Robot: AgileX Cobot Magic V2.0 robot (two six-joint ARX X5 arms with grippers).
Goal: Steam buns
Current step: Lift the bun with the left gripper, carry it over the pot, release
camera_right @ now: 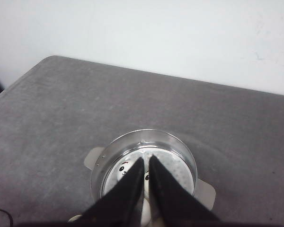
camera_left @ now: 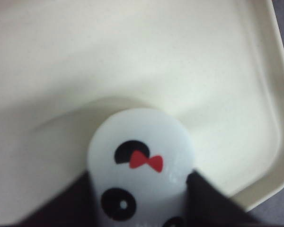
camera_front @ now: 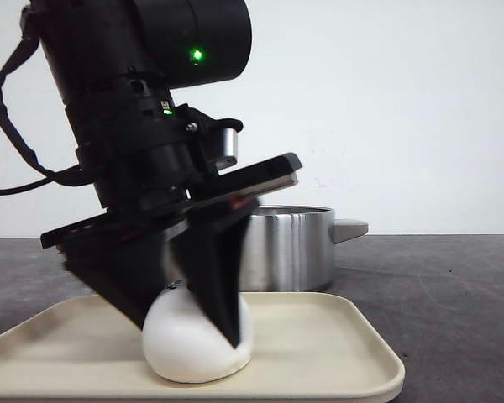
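A white panda-faced bun with a red bow rests on the cream tray. My left gripper reaches down over it, and its black fingers are closing on both sides of the bun. The steel pot stands just behind the tray. In the right wrist view my right gripper hangs above the pot, shut to a thin slit with nothing held. Other buns lie inside the pot on the perforated steamer plate, mostly hidden by the fingers.
The tray's raised rim runs close beside the bun. The pot has flat side handles. A dark grey tabletop surrounds the pot, with a white wall behind it.
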